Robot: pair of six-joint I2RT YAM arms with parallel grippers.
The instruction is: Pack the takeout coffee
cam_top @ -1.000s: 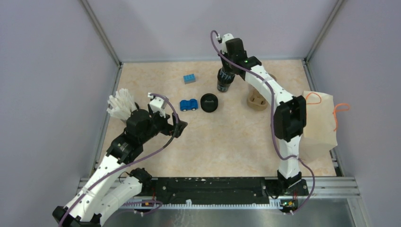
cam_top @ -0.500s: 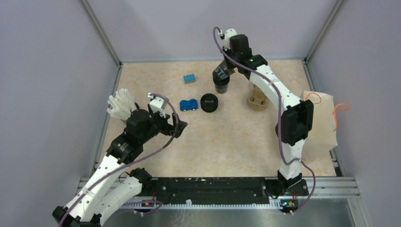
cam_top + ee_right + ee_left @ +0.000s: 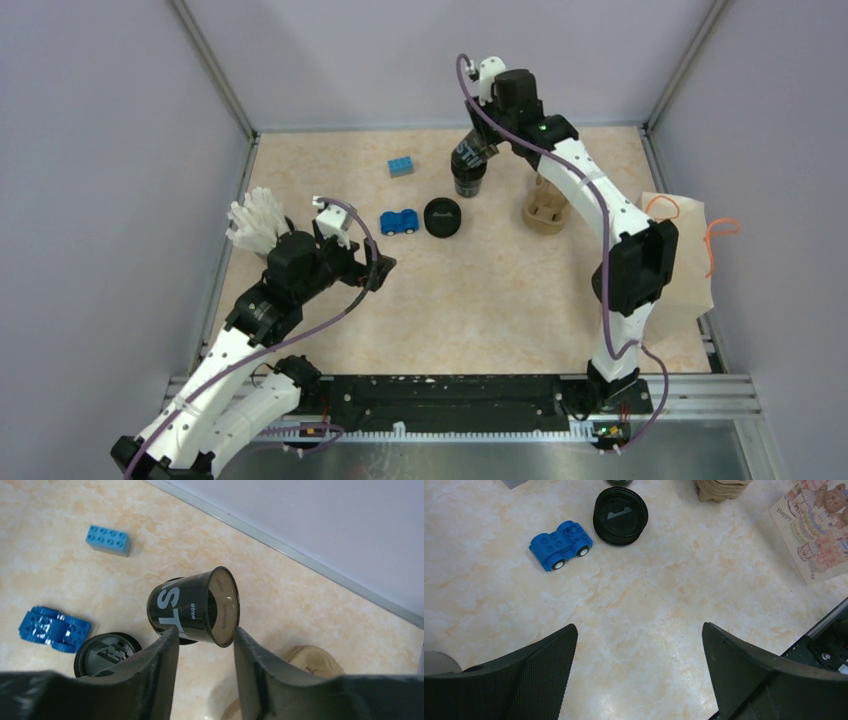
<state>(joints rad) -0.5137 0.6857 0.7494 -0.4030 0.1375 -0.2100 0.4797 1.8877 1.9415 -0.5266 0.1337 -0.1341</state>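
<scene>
My right gripper (image 3: 204,635) is opening by the black cup (image 3: 186,611), which is tilted at the far middle of the table (image 3: 480,290); I cannot tell whether it touches the surface. Its flat black lid (image 3: 442,217) lies at about 7 o'clock from it, just beside the blue toy car (image 3: 399,221). My left gripper (image 3: 639,670) is spread wide over bare table, roughly 8 o'clock from the lid.

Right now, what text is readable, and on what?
"AST", large white letters, partly hidden: black cup by the right tool.
"#free", smaller, end unclear: same cup.
"Happy": bear-print paper.
Embossing on the black lid and print inside the cup: too blurred to read.
</scene>
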